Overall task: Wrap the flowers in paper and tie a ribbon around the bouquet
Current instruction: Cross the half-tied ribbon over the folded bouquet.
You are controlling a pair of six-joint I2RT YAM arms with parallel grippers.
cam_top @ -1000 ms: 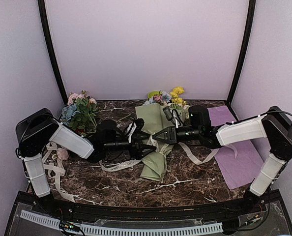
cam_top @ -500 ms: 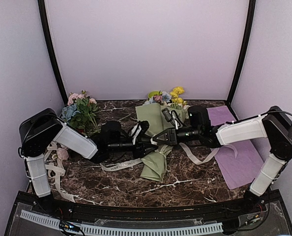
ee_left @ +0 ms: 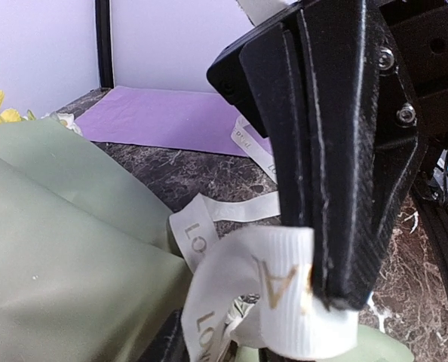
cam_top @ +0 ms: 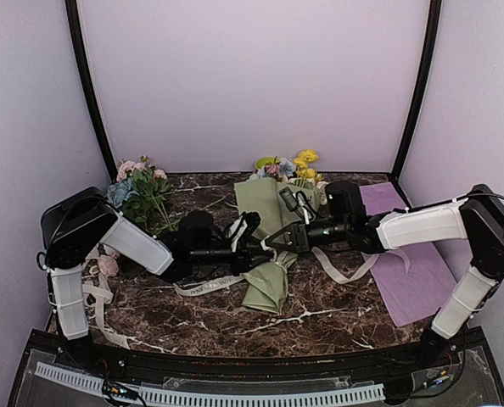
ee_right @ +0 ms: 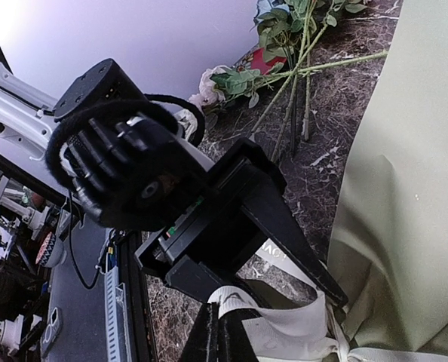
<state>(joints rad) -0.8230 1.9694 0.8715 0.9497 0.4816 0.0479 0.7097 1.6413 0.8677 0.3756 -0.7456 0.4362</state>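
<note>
Top: high and behind, looking down over the whole table (cam_top: 320,326). Left wrist: very close, facing the purple sheet (ee_left: 171,121) at upper left. Right wrist: close, facing the opposite way. Shared: ribbon (ee_left: 231,279), green paper (ee_right: 405,188).

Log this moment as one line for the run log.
step: ribbon tie | right gripper: shut on cream-white lettered ribbon | left gripper: at same ribbon, grip unclear | sage-green paper bouquet: lying on marble table

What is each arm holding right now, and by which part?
The right gripper pinches the ribbon between its fingers at a folded loop beside the bouquet. The left gripper is at the same ribbon; whether it grips cannot be told.
</note>
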